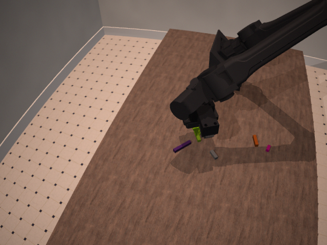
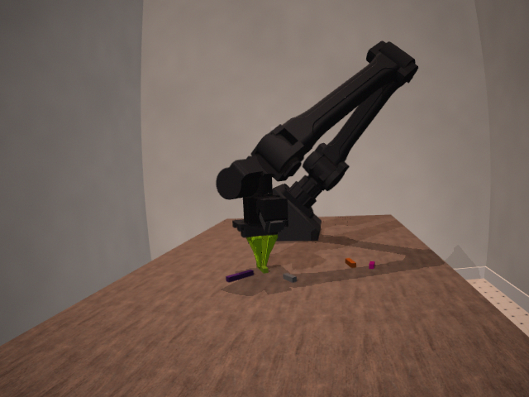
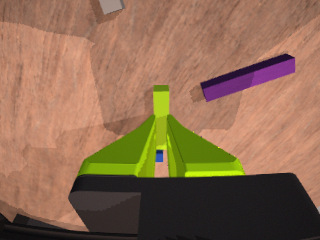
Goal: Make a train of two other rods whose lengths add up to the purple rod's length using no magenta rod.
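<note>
One slim, square-edged lime rod (image 3: 160, 103) sits pinched in the claw (image 3: 160, 135).

No text, label, brand, number or sign can be read in any of the views.
</note>
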`<state>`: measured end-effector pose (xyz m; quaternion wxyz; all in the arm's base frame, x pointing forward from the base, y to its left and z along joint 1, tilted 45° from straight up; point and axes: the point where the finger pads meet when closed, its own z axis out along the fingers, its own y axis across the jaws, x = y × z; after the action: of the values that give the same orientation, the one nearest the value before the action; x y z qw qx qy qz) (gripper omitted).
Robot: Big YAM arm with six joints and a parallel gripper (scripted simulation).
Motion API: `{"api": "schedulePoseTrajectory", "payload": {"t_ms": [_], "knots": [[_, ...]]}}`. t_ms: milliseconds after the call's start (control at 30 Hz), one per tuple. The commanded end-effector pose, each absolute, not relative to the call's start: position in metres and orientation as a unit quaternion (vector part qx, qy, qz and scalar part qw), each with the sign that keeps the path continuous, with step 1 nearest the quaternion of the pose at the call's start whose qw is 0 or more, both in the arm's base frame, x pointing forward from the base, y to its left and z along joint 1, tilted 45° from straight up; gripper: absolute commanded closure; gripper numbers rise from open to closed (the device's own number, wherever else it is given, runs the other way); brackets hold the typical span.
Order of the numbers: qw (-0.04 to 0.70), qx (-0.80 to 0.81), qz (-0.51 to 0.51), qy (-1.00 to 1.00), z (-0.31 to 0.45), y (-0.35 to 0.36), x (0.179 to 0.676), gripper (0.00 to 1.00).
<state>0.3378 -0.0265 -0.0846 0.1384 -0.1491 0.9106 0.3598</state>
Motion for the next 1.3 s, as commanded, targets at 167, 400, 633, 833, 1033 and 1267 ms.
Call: {"api": "schedulePoseTrajectory", "payload": {"t_ms": [167,400,633,833,1033,1267], "knots": [[0.132,-0.149,0.364,0.91,-0.09,-0.018,0.335,0.95],[0.132,-0.149,0.364,0.91,-0.09,-0.018,0.335,0.95],[0.132,-0.149,0.364,0.91,-0.09,-0.018,0.335,0.95],[0.132,-0.149,0.364,0.91,-0.09,-0.018,0.335,0.95],[0.144,-0.145,0.357,0.911,-0.076,-0.036,0.335,0.95],[0.157,-0.152,0.345,0.913,-0.041,-0.076,0.345,0.95]]}}
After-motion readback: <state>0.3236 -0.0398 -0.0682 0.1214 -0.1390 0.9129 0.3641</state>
